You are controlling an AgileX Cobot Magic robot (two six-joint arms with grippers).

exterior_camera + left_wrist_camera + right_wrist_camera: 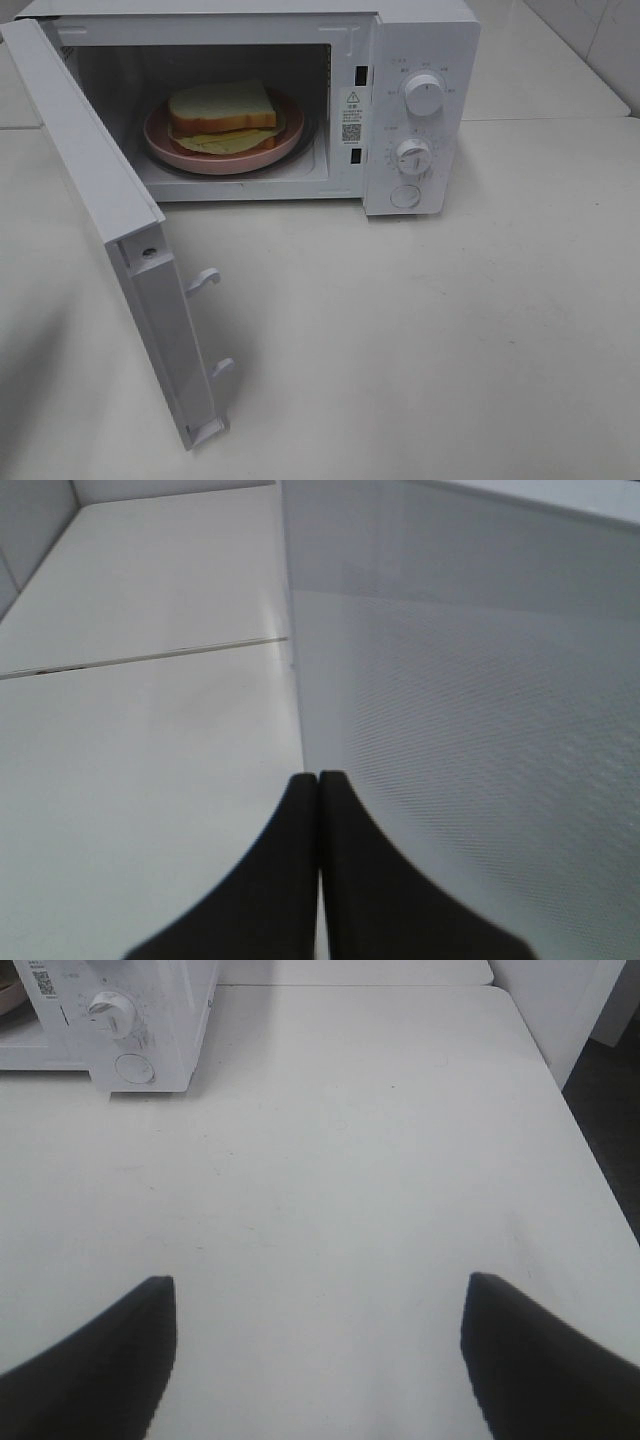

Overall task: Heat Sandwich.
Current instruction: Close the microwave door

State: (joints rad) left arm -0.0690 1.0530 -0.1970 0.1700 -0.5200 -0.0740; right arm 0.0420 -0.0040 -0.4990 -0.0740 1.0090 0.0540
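The sandwich (222,108), white bread with tan crust and yellow cheese, lies on a round pink plate (180,148) inside the open white microwave (420,60). The microwave door (90,190) swings out to the front left. Neither gripper shows in the high view. In the left wrist view my left gripper (318,780) is shut on nothing, its tips still short of the outer face of the door (470,730). In the right wrist view my right gripper (318,1295) is open and empty above the bare table, to the right of the microwave (130,1020).
The microwave has two round knobs (424,95) and a round button (405,196) on its right panel. Two white latch hooks (205,280) stick out of the door's edge. The white table (420,340) ends at its right edge (590,1160) in the right wrist view.
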